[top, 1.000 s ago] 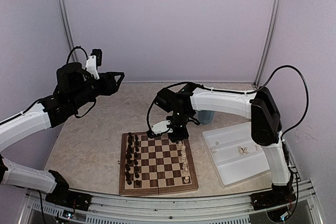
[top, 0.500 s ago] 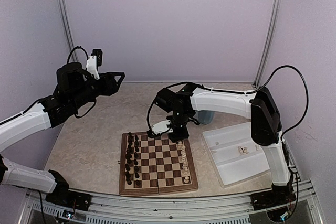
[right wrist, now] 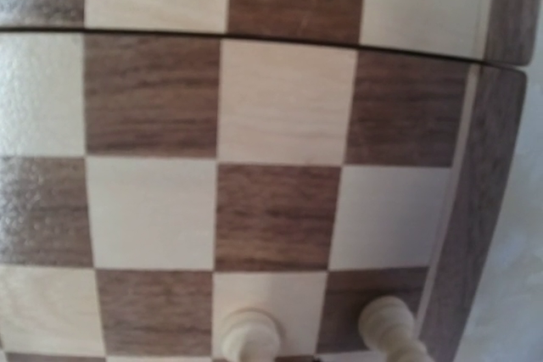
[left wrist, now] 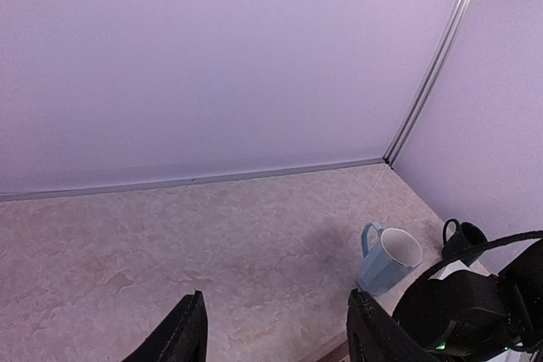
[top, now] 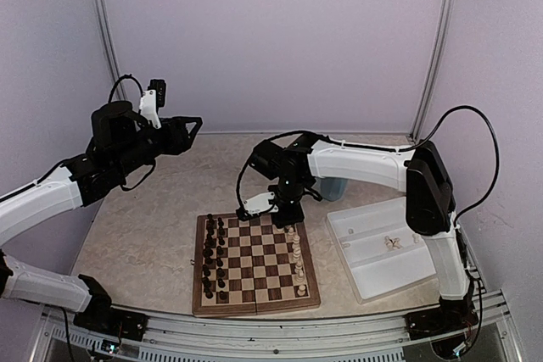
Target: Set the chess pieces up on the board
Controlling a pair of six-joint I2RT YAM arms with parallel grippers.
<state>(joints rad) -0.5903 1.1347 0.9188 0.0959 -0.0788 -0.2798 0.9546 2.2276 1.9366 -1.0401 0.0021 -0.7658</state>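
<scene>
Left gripper [top: 183, 129] hangs high over the left half of the table, well apart from the board [top: 259, 258]. In its wrist view the fingers [left wrist: 183, 334] stand apart with nothing between them: open.

Right gripper [top: 285, 214] sits low over the board's far edge. I cannot tell whether its jaws are open or closed, as its own camera shows no fingers.

Cream chess pieces [top: 298, 253] stand in a line down the board's right side. The right wrist view catches 2 of them at the bottom of frame, beside the border.

Dark chess pieces [top: 212, 252] fill the left side.

More cream pieces lie in the white tray [top: 373, 270] right of the board.

A blue mug [left wrist: 386, 260] stands upright behind the right arm.
</scene>
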